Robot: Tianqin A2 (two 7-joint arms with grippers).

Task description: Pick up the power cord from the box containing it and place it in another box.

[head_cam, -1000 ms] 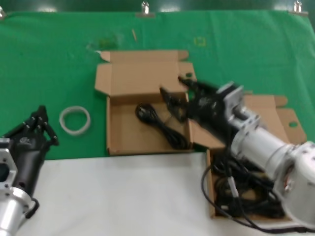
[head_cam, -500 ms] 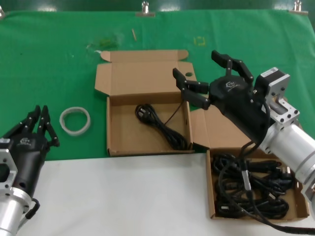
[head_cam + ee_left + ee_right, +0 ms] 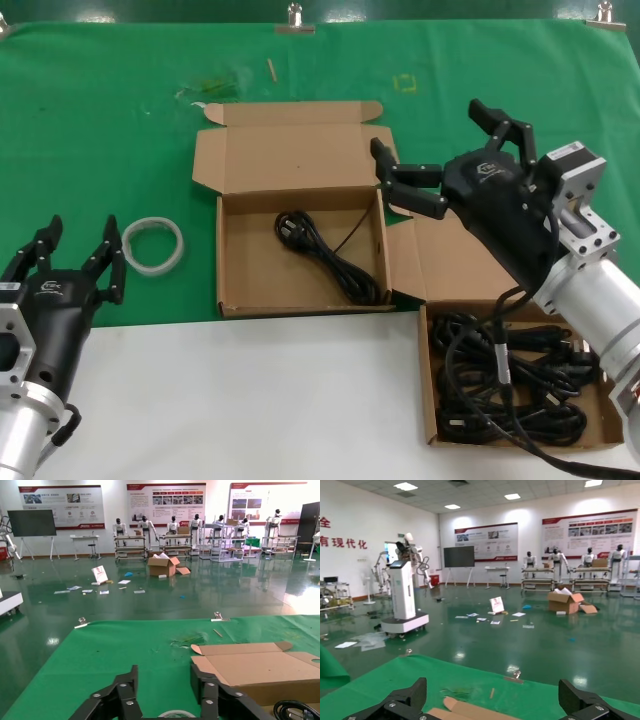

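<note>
A single black power cord (image 3: 325, 250) lies loosely coiled inside the centre box (image 3: 230, 260), which has upright sides and an open lid. The right box (image 3: 428, 380), with a splayed side flap (image 3: 405, 265), holds several tangled black cords (image 3: 510, 385). My right gripper (image 3: 430, 130) is open and empty. It hovers above the gap between the two boxes, near the centre box's right wall. My left gripper (image 3: 80, 235) is open and empty at the lower left, well clear of both boxes. In the left wrist view my open left gripper (image 3: 162, 685) faces the green cloth left of the centre box's lid (image 3: 260, 667).
A white tape ring (image 3: 153, 243) lies on the green cloth (image 3: 100, 120) between my left gripper and the centre box. The white table surface (image 3: 250, 400) runs along the front. The right arm's cable hangs over the right box.
My right gripper has risen from the centre box's right edge and drawn back to the right, empty. My left gripper's fingers have spread open. The cord in the centre box has not moved.
</note>
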